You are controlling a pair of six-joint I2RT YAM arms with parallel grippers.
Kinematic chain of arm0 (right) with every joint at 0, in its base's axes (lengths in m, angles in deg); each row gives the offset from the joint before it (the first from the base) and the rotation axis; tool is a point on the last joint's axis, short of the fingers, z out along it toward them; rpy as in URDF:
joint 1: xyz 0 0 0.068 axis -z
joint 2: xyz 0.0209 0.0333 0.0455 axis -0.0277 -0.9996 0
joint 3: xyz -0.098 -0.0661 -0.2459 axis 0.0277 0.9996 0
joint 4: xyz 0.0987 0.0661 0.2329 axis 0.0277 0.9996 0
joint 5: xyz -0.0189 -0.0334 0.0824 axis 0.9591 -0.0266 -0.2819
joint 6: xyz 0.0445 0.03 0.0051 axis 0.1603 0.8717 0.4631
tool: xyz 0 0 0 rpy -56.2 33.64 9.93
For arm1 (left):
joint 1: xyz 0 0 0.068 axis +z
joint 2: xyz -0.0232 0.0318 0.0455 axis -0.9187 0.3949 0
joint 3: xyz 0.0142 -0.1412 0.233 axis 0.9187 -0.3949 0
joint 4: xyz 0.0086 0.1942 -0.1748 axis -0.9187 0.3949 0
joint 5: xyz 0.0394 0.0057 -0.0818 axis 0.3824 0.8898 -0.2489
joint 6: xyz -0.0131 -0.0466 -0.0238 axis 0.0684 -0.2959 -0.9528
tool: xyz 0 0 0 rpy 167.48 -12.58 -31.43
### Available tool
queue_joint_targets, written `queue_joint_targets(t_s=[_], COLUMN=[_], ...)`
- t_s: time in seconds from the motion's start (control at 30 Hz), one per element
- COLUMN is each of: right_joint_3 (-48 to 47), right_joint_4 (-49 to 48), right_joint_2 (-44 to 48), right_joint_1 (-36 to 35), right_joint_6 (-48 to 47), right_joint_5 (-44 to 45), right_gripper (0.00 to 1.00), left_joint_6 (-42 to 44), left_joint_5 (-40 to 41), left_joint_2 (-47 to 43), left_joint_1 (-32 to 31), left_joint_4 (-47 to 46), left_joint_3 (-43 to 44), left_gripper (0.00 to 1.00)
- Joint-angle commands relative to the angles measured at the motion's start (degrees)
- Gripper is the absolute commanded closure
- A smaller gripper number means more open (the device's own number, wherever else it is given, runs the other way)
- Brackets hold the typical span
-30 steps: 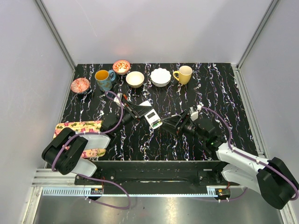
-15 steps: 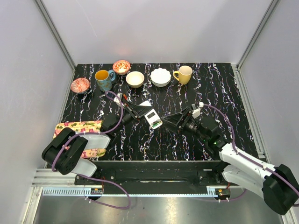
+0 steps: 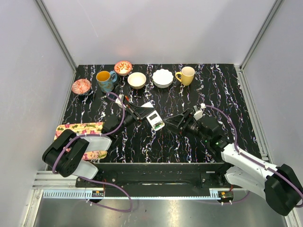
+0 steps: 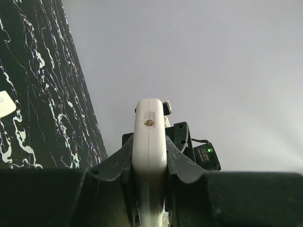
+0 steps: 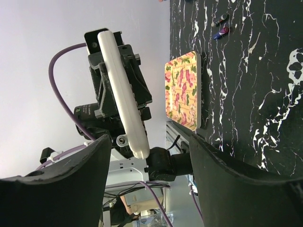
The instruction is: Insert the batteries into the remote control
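Clamping the remote control [image 3: 155, 119] by its broad front and back faces with the left gripper [image 3: 147, 116], jaws clenched on the white slab near mid-table. Holds it raised off the black marbled table [image 3: 227, 94], broad face tilted up toward the overhead camera. Shows it edge-on in the left wrist view, a narrow white strip squeezed between dark fingers [image 4: 111, 165], with a small round hole near its top end. Carries a small green patch [image 3: 159, 126] at the near end of the remote's face, too small to identify.

Facing the remote from just to its right: the right gripper [image 3: 171, 122], jaws spread wide and grasping nothing, close to the slab without touching it. Frames the remote between broad dark fingers [image 5: 66, 184] in the right wrist view, with the left arm behind it.

Showing just beyond the left gripper's fingers: the white far end of the remote. Lying on the table past the floral tray [image 5: 183, 90]: two tiny dark-and-red pieces [image 5: 220, 20], too small to identify.

Lined along the far edge, left to right: patterned dish [image 3: 81, 86], teal cup [image 3: 105, 80], red-patterned bowl [image 3: 123, 67], cream bowl [image 3: 137, 80], white scalloped bowl [image 3: 162, 78], yellow mug [image 3: 186, 75].
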Motion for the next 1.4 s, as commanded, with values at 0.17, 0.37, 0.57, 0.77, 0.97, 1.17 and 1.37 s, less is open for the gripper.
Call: queue_joint_targets(t_s=[0.17,0.37,0.57,0.77,0.97,1.17,1.37], right_joint_3=[-3.7,-3.5,-3.8,-3.9,-4.1,-4.5,-4.7], right_joint_4=[0.8,1.0,1.6,1.9,2.0,2.5,3.1], right_joint_2=[-1.3,-1.9,-2.3,-3.0,-3.7,-4.3,-4.0], right_joint_1=[0.5,0.5,0.5,0.5,0.5,0.4,0.6], right_joint_6=[-2.0,-2.0,-2.2,-2.5,-2.7,-3.2,-2.8], right_joint_5=[-0.8,-1.0,-1.5,-2.0,-2.1,-2.3,-1.5], right_gripper=[0.29,0.29,0.3,0.3,0.31,0.31,0.29], left_joint_6=[0.0,-0.2,-0.2,-0.3,-0.4,-0.9,-1.0], left_joint_5=[0.5,0.5,0.5,0.4,0.7,1.1,1.5], left_joint_2=[-1.4,-1.4,-1.4,-1.2,-1.2,-1.2,-1.0], left_joint_1=[-0.2,-0.2,-0.2,-0.3,-0.3,-0.5,-0.6], left_joint_4=[-23.7,-23.7,-23.7,-23.7,-23.7,-23.7,-23.7], left_joint_3=[1.7,1.9,2.1,2.3,2.3,2.6,2.7], left_gripper=[1.0,1.0,1.0,1.0,1.0,1.0,1.0])
